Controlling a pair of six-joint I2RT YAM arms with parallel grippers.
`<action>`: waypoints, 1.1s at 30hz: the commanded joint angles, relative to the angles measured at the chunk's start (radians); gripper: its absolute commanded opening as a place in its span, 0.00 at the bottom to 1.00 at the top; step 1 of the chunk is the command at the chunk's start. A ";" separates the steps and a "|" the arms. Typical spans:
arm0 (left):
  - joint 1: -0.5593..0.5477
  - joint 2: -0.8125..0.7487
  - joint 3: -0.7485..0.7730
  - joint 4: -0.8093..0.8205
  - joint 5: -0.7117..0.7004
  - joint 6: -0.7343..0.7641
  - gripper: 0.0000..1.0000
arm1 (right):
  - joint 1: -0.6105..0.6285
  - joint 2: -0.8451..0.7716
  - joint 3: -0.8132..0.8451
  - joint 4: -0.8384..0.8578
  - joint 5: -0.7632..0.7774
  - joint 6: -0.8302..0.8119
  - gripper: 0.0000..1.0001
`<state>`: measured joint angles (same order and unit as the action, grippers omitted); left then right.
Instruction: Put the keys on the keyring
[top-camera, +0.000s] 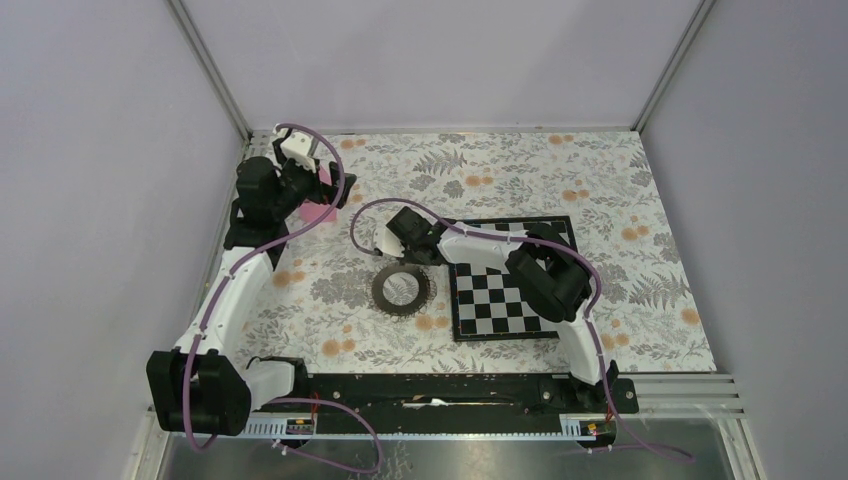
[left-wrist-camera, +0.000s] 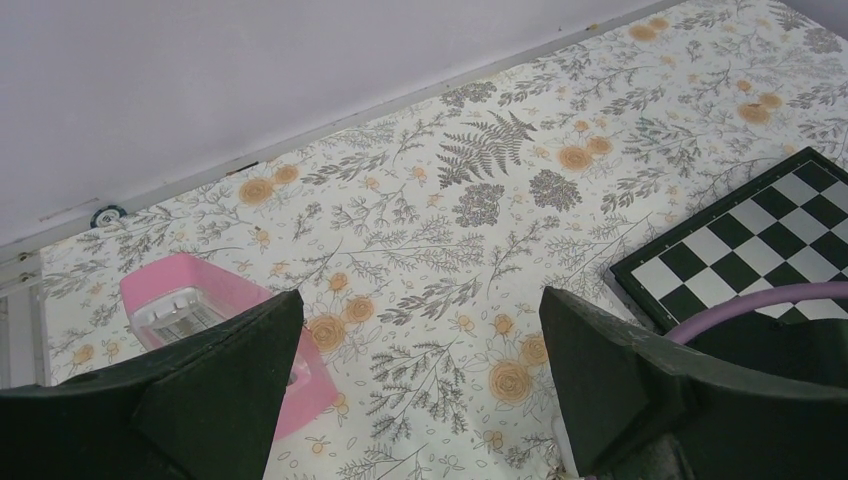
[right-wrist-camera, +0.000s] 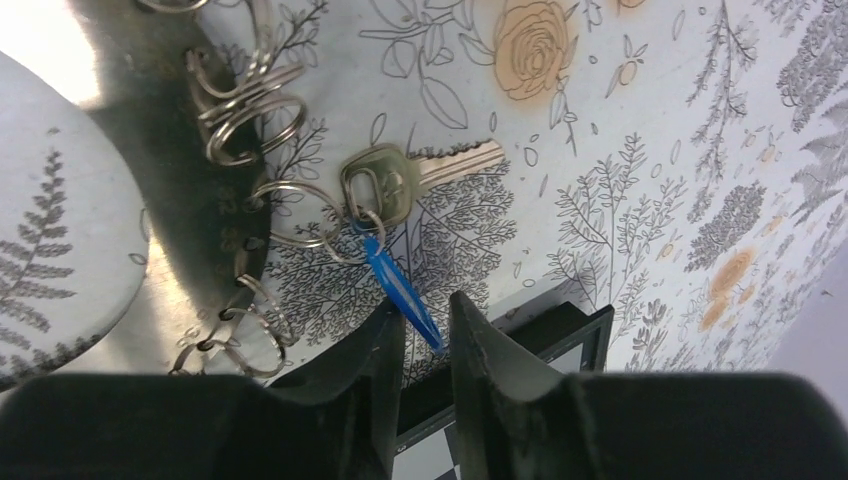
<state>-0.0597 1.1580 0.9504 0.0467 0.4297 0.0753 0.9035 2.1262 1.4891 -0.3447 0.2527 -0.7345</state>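
1. Two things sit nearest the bases: the chessboard (top-camera: 510, 290) and, just beside its left edge, the keyring (top-camera: 381, 291), flat on the tabletop (top-camera: 600, 200).
2. Right tool (right-wrist-camera: 427, 312) is down at the ring's far side. Its jaws are nearly together with a slim gap, and the blue key (right-wrist-camera: 400, 285) stands edge-on in that gap. I can't tell if it's pinched or just sitting loose.
3. Split rings (right-wrist-camera: 248, 110) hang off the band. One of them seems to carry the silver key (right-wrist-camera: 385, 185), and the blue key's top end meets that same loop, so to me it looks threaded or very close to it.
4. How I'd handle this bit:
   - ease the jaws apart slowly
   - pull straight back along the blue key, not sideways, so a finger doesn't hook the head and drag the whole ring
   - before leaving, check the key is past the split and fully on the coil, not wedged between the turns
5. Furthest out, back-left, the left tool (left-wrist-camera: 420, 300) is spread wide with nothing in it, near a pink tray (left-wrist-camera: 190, 300). It could pin the band down if the ring starts sliding.
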 joint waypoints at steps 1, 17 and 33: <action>0.003 -0.023 -0.012 0.051 0.004 0.015 0.99 | -0.009 -0.012 -0.016 0.017 0.026 0.024 0.32; 0.003 -0.013 0.011 0.035 -0.023 0.045 0.99 | -0.041 -0.072 -0.068 0.009 0.029 0.030 0.64; 0.004 0.010 0.051 0.071 -0.262 -0.037 0.99 | -0.102 -0.291 -0.049 0.004 -0.048 0.120 0.93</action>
<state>-0.0597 1.1625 0.9440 0.0483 0.2764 0.0731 0.8436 1.9381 1.4086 -0.3351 0.2398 -0.6640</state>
